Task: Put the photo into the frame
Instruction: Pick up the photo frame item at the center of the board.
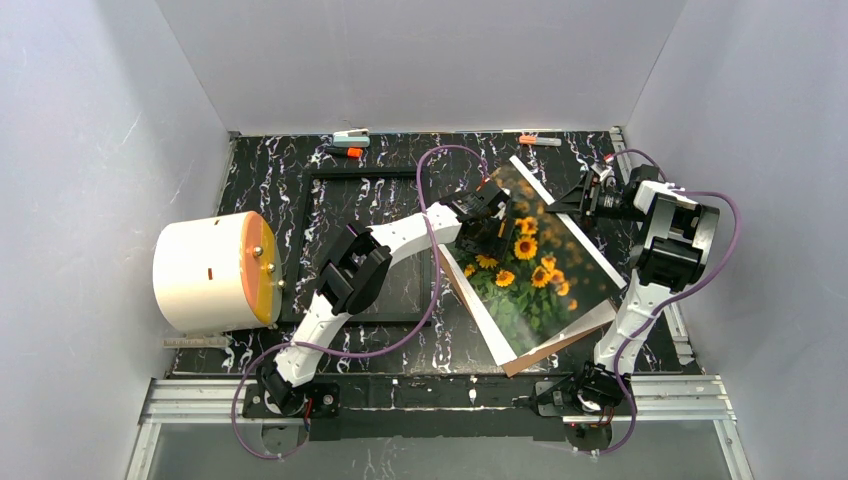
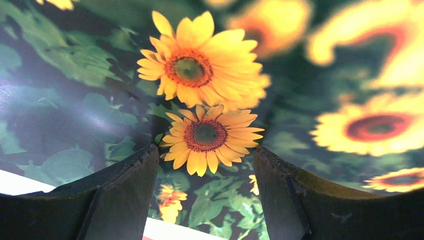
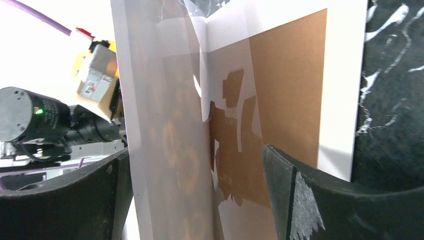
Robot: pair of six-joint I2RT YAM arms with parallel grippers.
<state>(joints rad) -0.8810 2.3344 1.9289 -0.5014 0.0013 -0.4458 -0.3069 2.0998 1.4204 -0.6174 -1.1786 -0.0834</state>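
Lying askew on the right half of the black, white-veined marble-patterned worktop (image 1: pixel 260 190), the rectangular paper print of orange-yellow sunflowers on dark green leaves (image 1: pixel 530 270) faces up with its white border showing. A plain brown backing board (image 1: pixel 545 355) rests beneath it and pokes out at the near corner. The thin black rectangular picture frame (image 1: pixel 365 173) lies flat to the left of the print, apart from it, with the left arm reaching across its right side.

The left claw (image 1: pixel 493 207) sits at the print's far left edge. In its wrist view the claw (image 2: pixel 205 150) has its two dark fingers spread apart and grips nothing, while the sunflower picture (image 2: pixel 200 75) fills the space beyond them. Whether the fingertips touch the paper cannot be told.

The right claw (image 1: pixel 572 200) is at the print's far right edge. In its wrist view this claw (image 3: pixel 197 155) is also spread wide; the sheet's pale back (image 3: pixel 170 125), flowers faintly showing through, passes between the fingers unclamped, with the brown board (image 3: pixel 290 85) beside it.

A large white cylinder with an orange end face (image 1: pixel 205 272) lies at the worktop's left edge.
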